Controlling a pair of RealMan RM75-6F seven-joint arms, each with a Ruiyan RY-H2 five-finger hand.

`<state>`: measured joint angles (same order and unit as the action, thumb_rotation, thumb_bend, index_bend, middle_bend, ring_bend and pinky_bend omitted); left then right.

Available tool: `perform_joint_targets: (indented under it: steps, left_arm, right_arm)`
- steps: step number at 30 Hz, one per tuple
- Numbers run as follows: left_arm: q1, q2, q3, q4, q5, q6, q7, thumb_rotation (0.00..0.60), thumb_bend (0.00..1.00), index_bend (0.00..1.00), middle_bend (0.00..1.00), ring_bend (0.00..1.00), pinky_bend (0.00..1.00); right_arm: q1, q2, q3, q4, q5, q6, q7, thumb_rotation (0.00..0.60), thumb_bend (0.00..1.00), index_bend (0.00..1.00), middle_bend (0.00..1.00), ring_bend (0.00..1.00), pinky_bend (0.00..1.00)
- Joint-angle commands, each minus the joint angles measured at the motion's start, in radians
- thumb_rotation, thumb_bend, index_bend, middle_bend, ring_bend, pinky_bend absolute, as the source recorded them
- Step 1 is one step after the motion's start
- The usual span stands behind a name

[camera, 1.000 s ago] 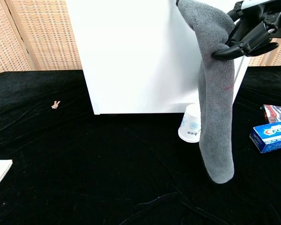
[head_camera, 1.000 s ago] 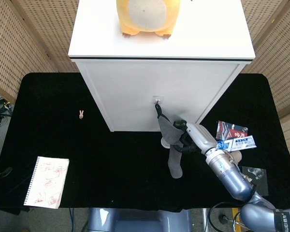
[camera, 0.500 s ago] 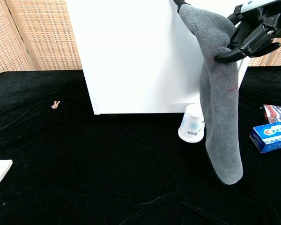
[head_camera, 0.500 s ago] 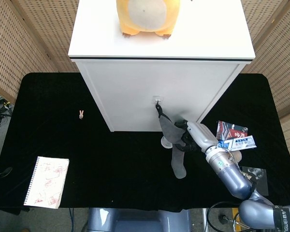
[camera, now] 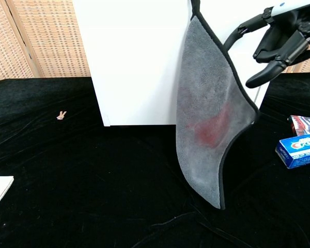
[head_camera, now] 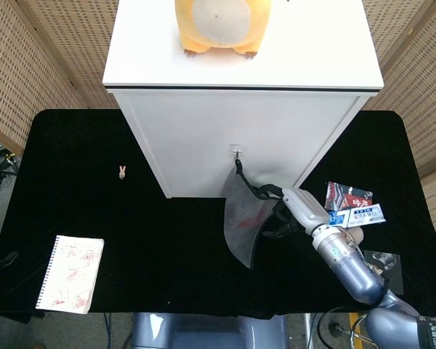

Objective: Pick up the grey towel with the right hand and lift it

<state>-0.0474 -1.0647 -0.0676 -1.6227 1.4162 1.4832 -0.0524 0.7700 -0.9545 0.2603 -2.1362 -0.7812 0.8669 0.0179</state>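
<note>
Grey towel [camera: 209, 119] hangs by its top corner from a small hook [head_camera: 237, 151] on the front of the white cabinet [head_camera: 240, 138]; it drapes down as a broad sheet, long axis vertical, lower tip just above the black table [camera: 93, 196] (a reddish stain shows mid-cloth in the chest view). Right hand [camera: 280, 49] sits to the towel's right, level with its upper half, just beside the dark-trimmed edge; fingers [camera: 263, 77] spread and extended, nothing visibly clamped; whether a fingertip touches the hem I cannot tell. I read the hand as released. Left hand just shows at the left edge of the head view, so the right is the only hand near. Judgement: the grasp calls for a short reach leftward onto the hanging edge, then a lift up and off the hook.
</note>
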Motion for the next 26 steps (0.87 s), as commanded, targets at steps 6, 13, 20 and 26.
perform_joint_targets:
  steps: [6, 13, 20, 26]
  left_arm:
    - [0.005, 0.008, 0.001, -0.001, 0.008, 0.009, -0.022, 0.6, 0.0, 0.0, 0.0, 0.0, 0.0]
    - [0.011, 0.013, 0.002, -0.003, 0.016, 0.021, -0.032, 0.6, 0.0, 0.0, 0.0, 0.0, 0.0]
    - [0.029, -0.016, -0.001, 0.0, 0.039, 0.084, 0.021, 0.6, 0.0, 0.0, 0.0, 0.0, 0.0]
    - [0.038, -0.023, 0.012, -0.008, 0.062, 0.099, 0.037, 0.6, 0.0, 0.0, 0.0, 0.0, 0.0]
  right_arm:
    - [-0.117, 0.085, -0.033, -0.015, -0.188, 0.049, 0.057, 0.6, 0.01, 0.3, 1.0, 1.0, 1.0]
    - [-0.277, 0.086, -0.108, 0.124, -0.52, 0.226, 0.116, 0.6, 0.01, 0.33, 0.98, 1.0, 1.0]
    - [-0.471, -0.022, -0.19, 0.438, -0.812, 0.581, 0.214, 0.6, 0.0, 0.3, 0.52, 0.57, 0.45]
    - [-0.548, -0.084, -0.223, 0.594, -0.873, 0.697, 0.093, 0.6, 0.0, 0.09, 0.01, 0.0, 0.01]
